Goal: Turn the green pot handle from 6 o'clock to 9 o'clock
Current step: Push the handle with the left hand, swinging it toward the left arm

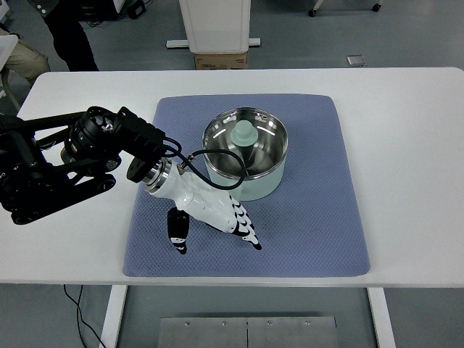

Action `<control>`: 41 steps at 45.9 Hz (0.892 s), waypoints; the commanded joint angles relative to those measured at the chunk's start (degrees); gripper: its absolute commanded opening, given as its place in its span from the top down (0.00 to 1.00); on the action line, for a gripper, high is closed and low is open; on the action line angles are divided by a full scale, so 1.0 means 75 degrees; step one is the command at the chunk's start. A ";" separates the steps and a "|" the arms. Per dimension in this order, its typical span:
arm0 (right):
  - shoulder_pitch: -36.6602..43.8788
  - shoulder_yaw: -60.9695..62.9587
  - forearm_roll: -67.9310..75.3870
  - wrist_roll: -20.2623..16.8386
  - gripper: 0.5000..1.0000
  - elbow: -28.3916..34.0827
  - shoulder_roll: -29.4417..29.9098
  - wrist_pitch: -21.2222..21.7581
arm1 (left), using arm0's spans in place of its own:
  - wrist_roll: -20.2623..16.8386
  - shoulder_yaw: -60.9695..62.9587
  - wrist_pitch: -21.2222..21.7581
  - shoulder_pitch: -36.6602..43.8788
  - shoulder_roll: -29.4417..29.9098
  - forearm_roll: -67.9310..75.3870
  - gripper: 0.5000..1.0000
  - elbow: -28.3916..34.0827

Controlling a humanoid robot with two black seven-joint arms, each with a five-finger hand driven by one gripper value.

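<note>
Fingers [246, 233] splayed beside green pot [250, 187], mat [319, 217] margin clear.

White table [406, 145] under blue mat [312, 217]

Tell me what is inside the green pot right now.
Inside the green pot, a pale green lid with a knob sits against the shiny metal wall. A black cable from the left robot hand crosses the rim, covering part of the interior.

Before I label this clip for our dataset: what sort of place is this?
Likely a robotics lab, not a kitchen: a white table on a grey floor, a blue mat under one green pot, and a cardboard box behind.
</note>
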 commanded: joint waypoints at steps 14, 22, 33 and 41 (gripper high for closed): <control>0.0000 0.0000 0.0000 0.0000 0.00 0.0000 0.0000 0.0000 | 0.0000 0.0315 0.0037 -0.0416 0.0144 0.0388 0.00 0.0012; 0.0000 0.0000 0.0000 0.0000 0.00 0.0000 0.0000 0.0000 | 0.0000 0.0514 0.0049 -0.0685 0.0167 0.0411 0.00 0.0012; 0.0000 0.0000 0.0000 0.0000 0.00 0.0000 0.0000 0.0000 | 0.0000 0.0901 0.0072 -0.1189 0.0179 0.0481 0.00 0.0012; 0.0000 0.0000 0.0000 0.0000 0.00 0.0000 0.0000 0.0000 | 0.0000 0.1042 0.0072 -0.1377 0.0132 0.0481 0.00 0.0012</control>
